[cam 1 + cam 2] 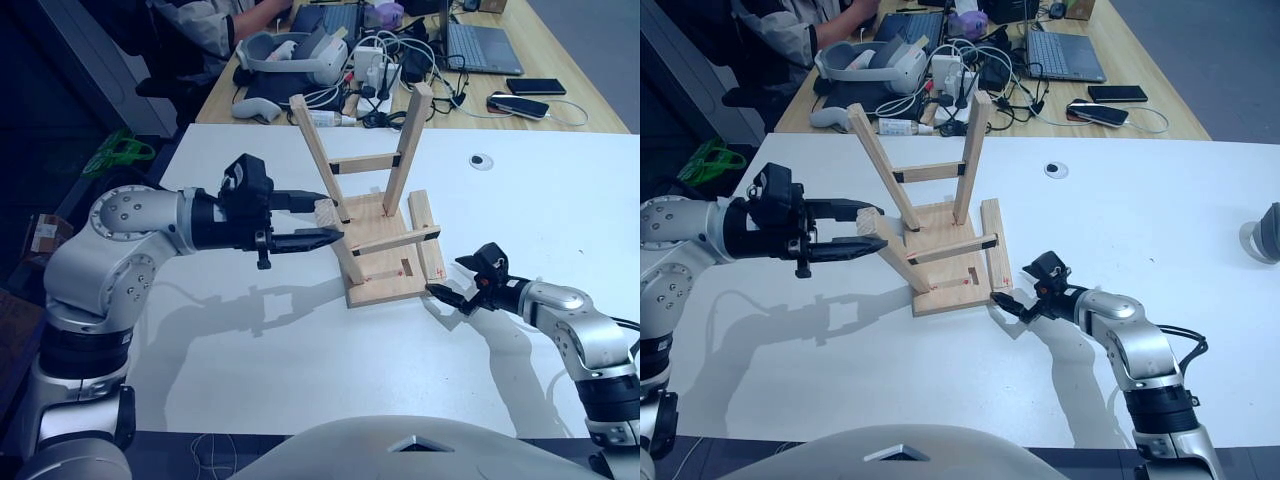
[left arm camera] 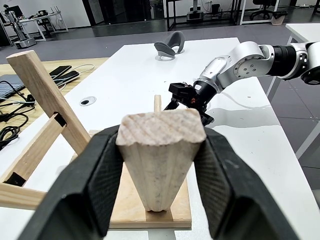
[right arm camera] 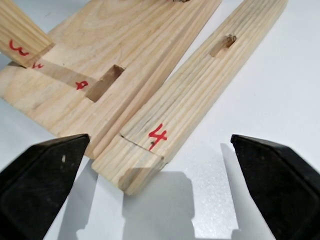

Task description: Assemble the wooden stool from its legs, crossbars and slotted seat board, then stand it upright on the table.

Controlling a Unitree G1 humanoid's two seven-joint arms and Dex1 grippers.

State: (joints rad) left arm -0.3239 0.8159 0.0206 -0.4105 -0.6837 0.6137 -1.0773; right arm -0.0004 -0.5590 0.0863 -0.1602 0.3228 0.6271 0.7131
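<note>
Centre frame on the white table (image 1: pixel 300 370), the pale wooden stool (image 1: pixel 370 200) sits upside down, its slotted seat board (image 1: pixel 385 285) lying flat with three legs up. The black left gripper (image 1: pixel 325 225) clamps the top of the near leg (image 1: pixel 347 258). At lower right, the black right gripper (image 3: pixel 160 139) gapes wide at the end of a loose wooden leg (image 1: pixel 425 232) lying just beside the board.

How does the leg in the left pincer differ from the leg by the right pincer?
The held leg stands tilted on the seat board; the loose leg lies flat on the table beside it. The left pincer is shut on the held leg; the right pincer is open at the loose leg's end. Both are pale wood.
</note>
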